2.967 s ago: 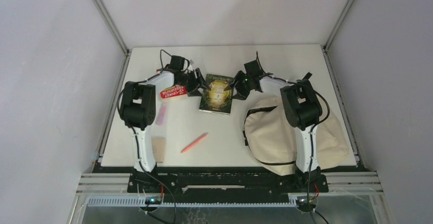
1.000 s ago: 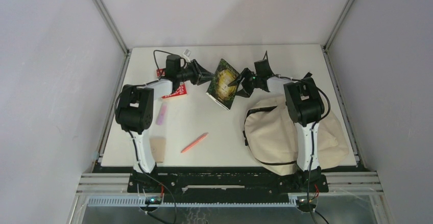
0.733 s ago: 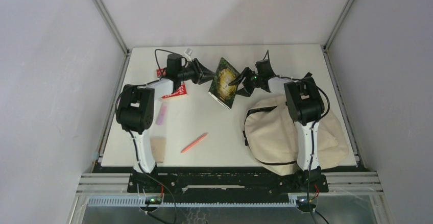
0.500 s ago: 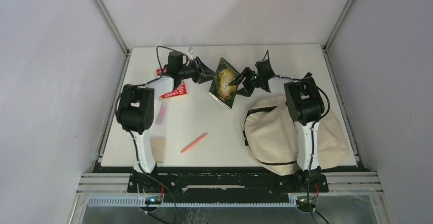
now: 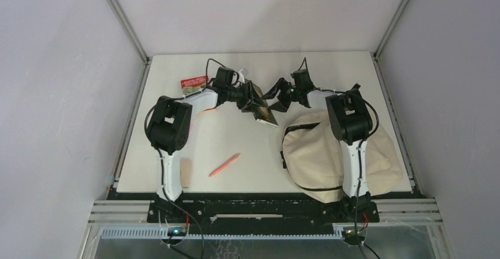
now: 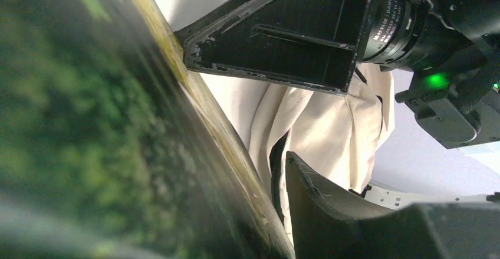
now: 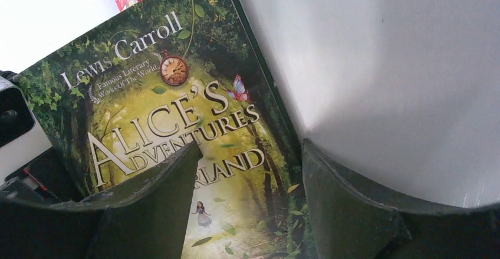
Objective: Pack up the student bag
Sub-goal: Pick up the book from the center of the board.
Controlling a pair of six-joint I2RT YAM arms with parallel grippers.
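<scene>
Top external: a green illustrated paperback book [image 5: 265, 112] leans tilted between the hands, upper centre. The right hand [image 5: 275, 91] is spread wide; the left hand [image 5: 249, 96] has an unclear grip. The cream canvas student bag [image 5: 321, 153] lies lower right, nearest the right arm.

Inspection of the white bench [image 5: 342, 70]:

- A paperback book with a green forest cover [image 7: 177, 111], titled "Alice's Adventures" by Lewis Carroll, sits at rear centre. It is tilted, with its cover raised off the surface.
- A red printed packet with white lettering [image 5: 193, 83] lies flat, left of the book and near it.
- An orange-pink pen [image 5: 224, 164] lies diagonally in the near half, well apart from both.
</scene>
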